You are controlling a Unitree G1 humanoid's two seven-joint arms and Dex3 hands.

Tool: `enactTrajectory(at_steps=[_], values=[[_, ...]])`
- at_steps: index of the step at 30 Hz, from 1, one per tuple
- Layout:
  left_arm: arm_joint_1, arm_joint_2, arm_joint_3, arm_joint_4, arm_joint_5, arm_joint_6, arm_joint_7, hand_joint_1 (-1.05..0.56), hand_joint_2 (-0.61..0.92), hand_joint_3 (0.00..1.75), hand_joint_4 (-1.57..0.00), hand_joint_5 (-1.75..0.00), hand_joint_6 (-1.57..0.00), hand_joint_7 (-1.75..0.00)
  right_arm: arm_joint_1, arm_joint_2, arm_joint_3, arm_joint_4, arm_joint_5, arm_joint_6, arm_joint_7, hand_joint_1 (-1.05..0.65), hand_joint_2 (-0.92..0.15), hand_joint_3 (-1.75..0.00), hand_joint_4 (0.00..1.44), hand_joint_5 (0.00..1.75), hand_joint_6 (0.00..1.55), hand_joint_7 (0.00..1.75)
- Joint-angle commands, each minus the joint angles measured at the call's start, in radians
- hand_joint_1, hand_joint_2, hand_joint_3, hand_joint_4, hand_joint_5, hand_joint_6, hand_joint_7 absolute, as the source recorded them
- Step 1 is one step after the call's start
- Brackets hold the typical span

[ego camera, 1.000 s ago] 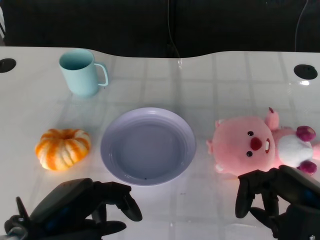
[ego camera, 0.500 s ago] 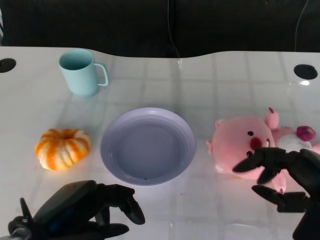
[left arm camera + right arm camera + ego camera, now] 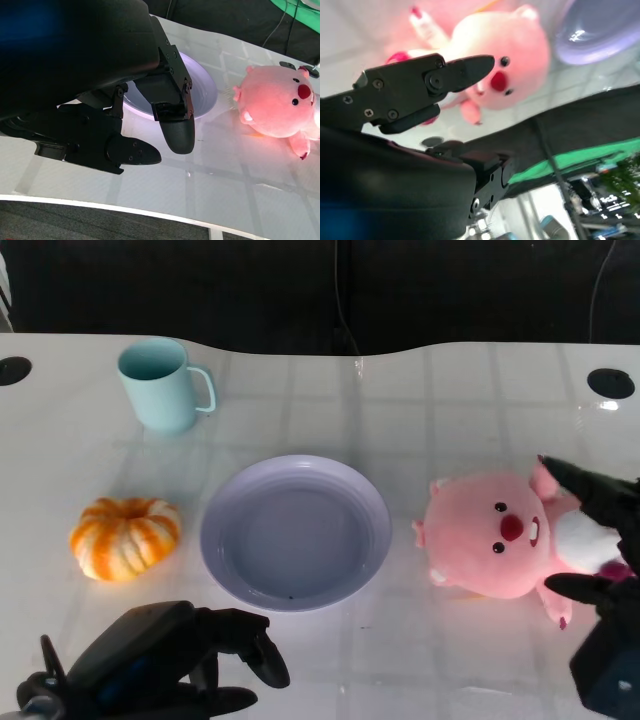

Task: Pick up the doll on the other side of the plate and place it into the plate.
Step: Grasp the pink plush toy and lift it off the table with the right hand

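Doll (image 3: 505, 538) lies on the table by its right edge, beside the plate (image 3: 296, 532); my right hand (image 3: 600, 560) is above it, fingers spread, gripping nothing. My left hand (image 3: 160, 665) rests empty, fingers apart. No writing readable.

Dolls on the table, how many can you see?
1. The pink doll lies on the table to the right of the plate, with the right hand spread above its far end. None appears hidden.

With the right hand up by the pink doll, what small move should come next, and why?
Probably lower the open right hand to the pink doll: its fingers are spread over the body but grip nothing, and the plate holds nothing.
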Motion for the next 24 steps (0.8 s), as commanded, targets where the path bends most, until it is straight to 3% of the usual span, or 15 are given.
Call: enactTrajectory(at_steps=[1, 10, 24], values=[[0.006, 0.012, 0.001, -0.016, 0.015, 0.011, 0.0, -0.14, 0.92, 0.23, -0.62, -1.55, -0.77, -0.82, -0.02, -0.035, 0.019, -0.045, -0.078, 0.07, 0.043, -0.59, -0.87, 0.0, 0.0, 0.38, 0.19, 0.01], [0.003, 0.014, 0.003, -0.008, 0.025, 0.0, 0.002, -0.15, 0.92, 0.23, -0.62, -1.54, -0.77, -0.82, -0.067, -0.074, 0.075, -0.046, -0.175, 0.166, 0.165, -0.64, -0.87, -0.01, 0.0, 0.33, 0.18, 0.0], [0.007, 0.02, 0.006, -0.012, 0.034, 0.002, 0.003, -0.16, 0.92, 0.24, -0.63, -1.51, -0.77, -0.82, -0.236, -0.087, 0.196, 0.207, -0.258, 0.224, 0.187, -0.69, -0.9, -0.01, 0.0, 0.33, 0.19, 0.0]])
